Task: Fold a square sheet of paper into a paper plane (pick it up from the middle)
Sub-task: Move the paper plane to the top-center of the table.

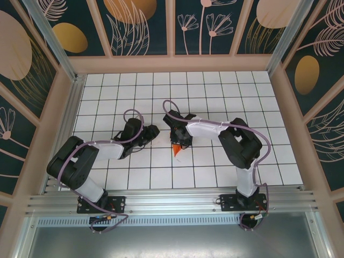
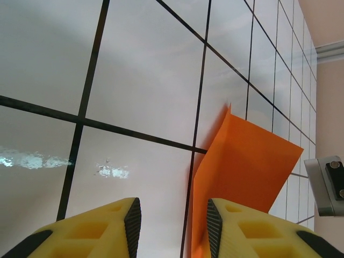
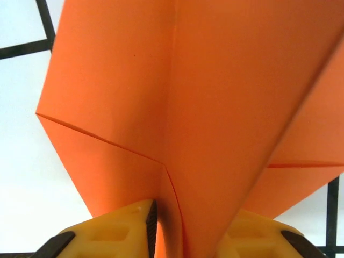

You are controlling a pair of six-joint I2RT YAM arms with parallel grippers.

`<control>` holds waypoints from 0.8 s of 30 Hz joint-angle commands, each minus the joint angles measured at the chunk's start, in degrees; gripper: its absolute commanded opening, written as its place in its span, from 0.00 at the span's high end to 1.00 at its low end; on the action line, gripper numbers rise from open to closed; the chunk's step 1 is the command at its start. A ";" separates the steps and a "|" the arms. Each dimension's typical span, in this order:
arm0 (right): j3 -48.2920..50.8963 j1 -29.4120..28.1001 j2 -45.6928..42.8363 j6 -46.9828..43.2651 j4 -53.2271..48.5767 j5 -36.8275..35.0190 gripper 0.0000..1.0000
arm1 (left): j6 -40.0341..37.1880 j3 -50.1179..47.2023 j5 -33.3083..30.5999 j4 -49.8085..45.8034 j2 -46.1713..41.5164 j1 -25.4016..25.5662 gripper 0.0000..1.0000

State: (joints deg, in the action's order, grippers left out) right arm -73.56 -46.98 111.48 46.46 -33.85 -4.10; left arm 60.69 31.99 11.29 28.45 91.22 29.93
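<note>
Mid-fold step. My right fingers (image 3: 107, 231) are closing on the creased orange paper (image 3: 188, 107) at its centre fold. My left fingers (image 2: 97, 228) are narrowly parted and empty, just beside it. Next, I judge, they should press a wing crease.

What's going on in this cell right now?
The right gripper is closing on a creased, partly folded bright orange paper sheet near the middle of the white tiled table. The left gripper is open right beside the sheet's edge, not gripping it. The fold looks part-way done, with no finished plane shape yet.
</note>
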 commanded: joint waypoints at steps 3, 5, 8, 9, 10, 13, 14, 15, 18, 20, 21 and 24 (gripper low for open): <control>-2.70 -0.43 2.24 0.38 -3.74 -2.92 0.82 | -1.31 -1.42 -1.23 -0.50 -1.17 -0.64 0.61; -3.12 -0.31 2.27 0.31 -4.27 -3.86 0.84 | -1.32 -1.57 -1.27 -0.42 -1.44 -0.88 0.61; -4.07 -0.14 1.37 -0.36 -5.04 -5.91 0.90 | -1.40 -1.97 -1.27 -0.45 -1.87 -1.43 0.61; -4.75 0.11 0.98 -0.77 -5.35 -6.66 0.92 | -1.52 -1.96 -1.24 -0.49 -2.09 -1.69 0.61; -5.21 0.34 0.61 -1.48 -5.53 -7.37 0.93 | -1.55 -2.05 -1.27 -0.58 -2.18 -1.86 0.61; -6.10 2.21 -0.88 -5.42 -4.50 -9.07 0.95 | -1.94 -2.19 -1.42 -1.01 -2.92 -2.42 0.60; -6.20 3.42 -1.30 -7.47 -3.52 -9.02 0.96 | -2.01 -2.21 -1.66 -1.34 -3.15 -2.59 0.59; -6.21 4.63 -1.48 -10.27 -2.03 -8.27 0.96 | -2.14 -2.19 -1.79 -1.59 -3.39 -2.76 0.59; -6.88 8.28 -0.86 -18.59 1.90 -5.88 0.96 | -2.65 -1.89 -2.43 -2.61 -4.24 -3.12 0.55; -8.12 10.69 1.09 -22.88 3.56 -4.50 0.96 | -3.24 -1.54 -3.27 -3.79 -4.94 -3.20 0.52; -9.70 11.98 2.55 -24.20 3.33 -4.62 0.97 | -3.45 -1.26 -3.82 -4.65 -5.23 -3.29 0.50; -13.88 14.94 6.45 -27.57 3.02 -4.69 0.96 | -4.28 -0.55 -4.91 -6.56 -6.03 -3.48 0.46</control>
State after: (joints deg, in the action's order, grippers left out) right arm -83.57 -33.93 114.43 26.15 -32.34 -8.97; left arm 58.39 30.41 8.47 25.10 86.70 27.00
